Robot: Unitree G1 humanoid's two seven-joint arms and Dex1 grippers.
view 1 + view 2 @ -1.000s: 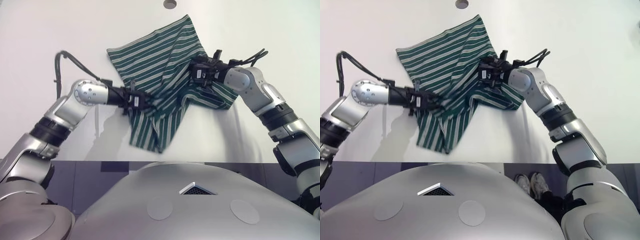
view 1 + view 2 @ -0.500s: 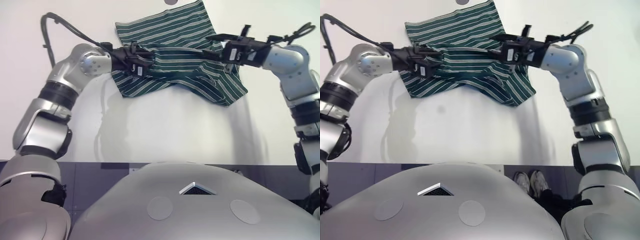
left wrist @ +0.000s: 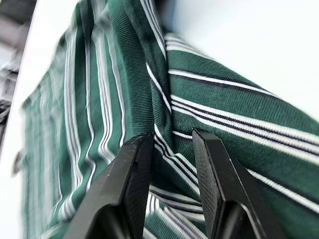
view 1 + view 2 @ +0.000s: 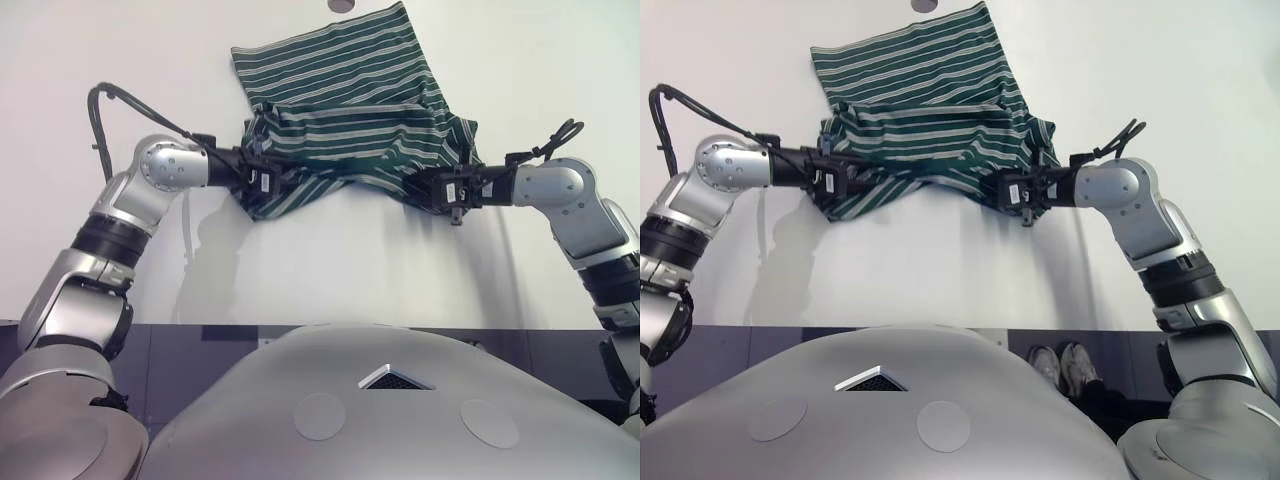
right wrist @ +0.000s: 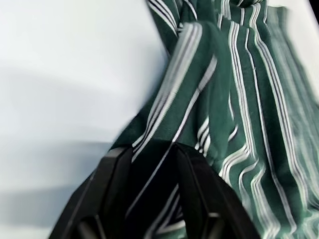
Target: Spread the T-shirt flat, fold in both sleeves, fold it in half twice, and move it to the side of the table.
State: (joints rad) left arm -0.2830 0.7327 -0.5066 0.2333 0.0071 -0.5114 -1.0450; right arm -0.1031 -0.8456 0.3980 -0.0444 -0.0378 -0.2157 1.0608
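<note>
A green T-shirt (image 4: 340, 90) with white stripes lies bunched on the white table (image 4: 330, 270), its far part flat and its near edge gathered in folds. My left gripper (image 4: 268, 182) is shut on the shirt's near left corner; the left wrist view has its two black fingers (image 3: 132, 174) pinching striped cloth (image 3: 89, 99). My right gripper (image 4: 432, 190) is shut on the near right corner, and in the right wrist view its fingers (image 5: 117, 169) clamp a fold of the fabric (image 5: 239, 89). The cloth stretches between both grippers.
A small round grey hole (image 4: 340, 6) sits in the table just beyond the shirt. The table's near edge (image 4: 330, 325) runs below both arms, with a dark floor and a pair of shoes (image 4: 1060, 362) under it.
Both grippers have come toward me and higher with the shirt's near edge. The right one moved most. The far part of the shirt stayed in place.
</note>
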